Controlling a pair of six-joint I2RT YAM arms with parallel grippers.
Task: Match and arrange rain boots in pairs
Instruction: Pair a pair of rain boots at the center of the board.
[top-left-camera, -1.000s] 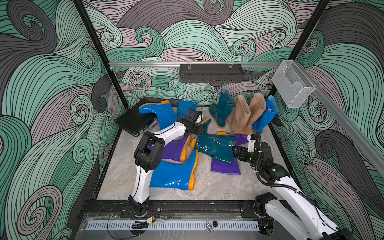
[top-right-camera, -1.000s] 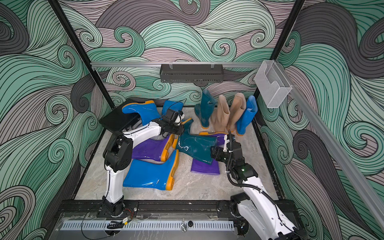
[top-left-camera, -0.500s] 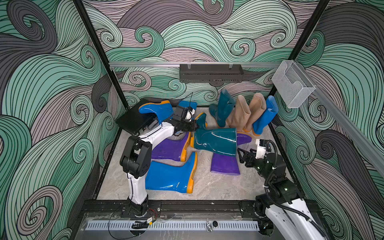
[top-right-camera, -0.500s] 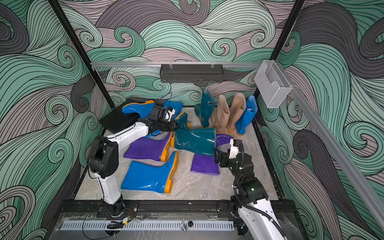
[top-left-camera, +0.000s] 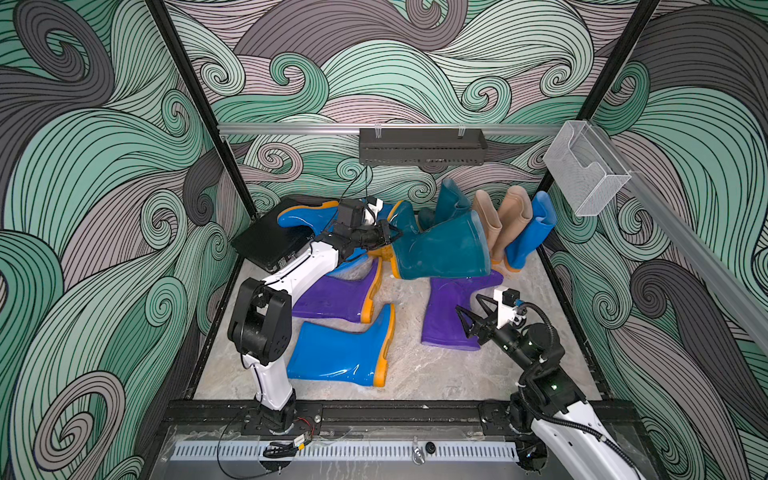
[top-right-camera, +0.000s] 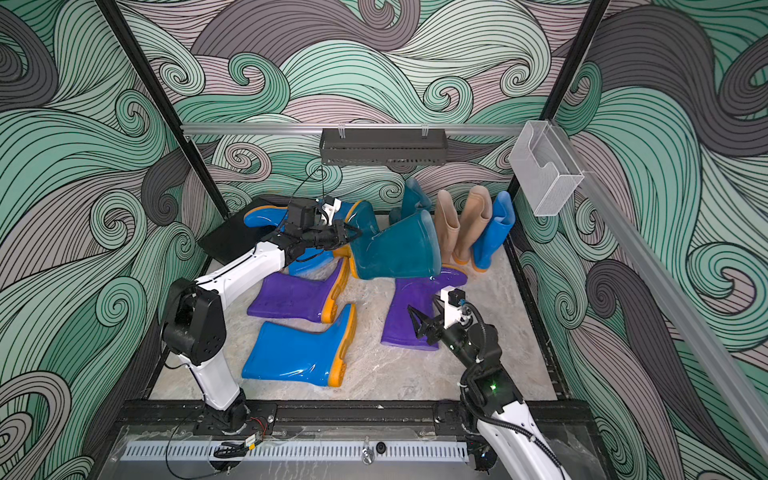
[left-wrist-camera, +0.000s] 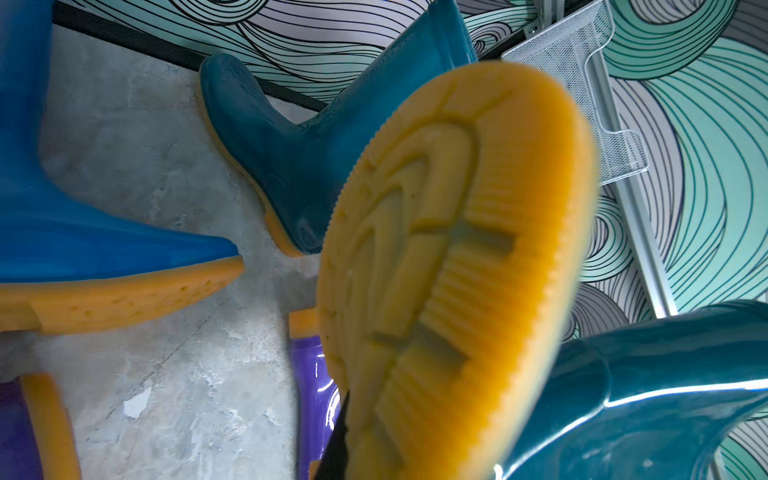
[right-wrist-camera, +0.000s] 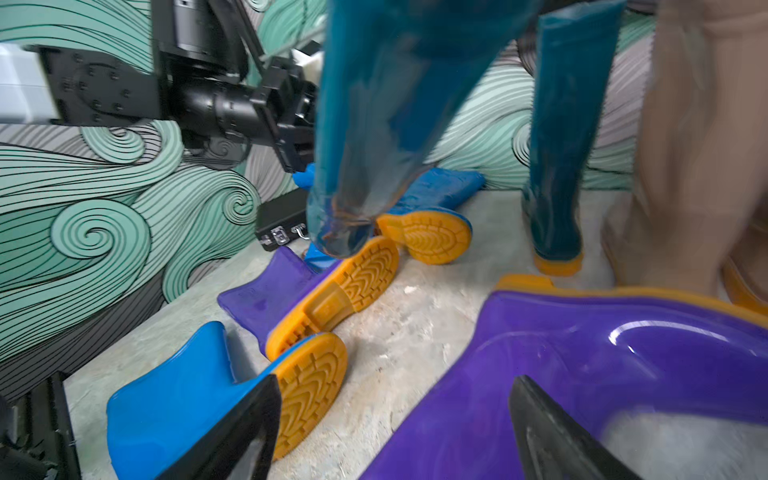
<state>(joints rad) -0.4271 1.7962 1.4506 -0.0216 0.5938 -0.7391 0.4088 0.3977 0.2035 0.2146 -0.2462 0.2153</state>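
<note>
The left jaws were pinched narrow on the forefoot of the held teal boot (top-left-camera: 436, 249), at its orange sole (left-wrist-camera: 449, 266). The boot was carried on its side above the desk (top-left-camera: 415, 374), near the back wall. The right jaws stood wide and empty, just over the lying purple boot (top-left-camera: 444, 320).

The grip looked risky. It sat at one end, so the long shaft hung out like a lever and could twist the glossy rubber loose. A drop would likely land on that purple boot or on the second purple boot (top-left-camera: 336, 297).

The held boot's open cuff was close beside the beige boots (top-left-camera: 498, 220) and the standing teal boot (top-left-camera: 451, 201), which was upright on its own sole. A wide swing could topple that row, the upright blue boot (top-left-camera: 534, 226) included. Whether the cuff already touched the beige pair could not be told from above.
</note>
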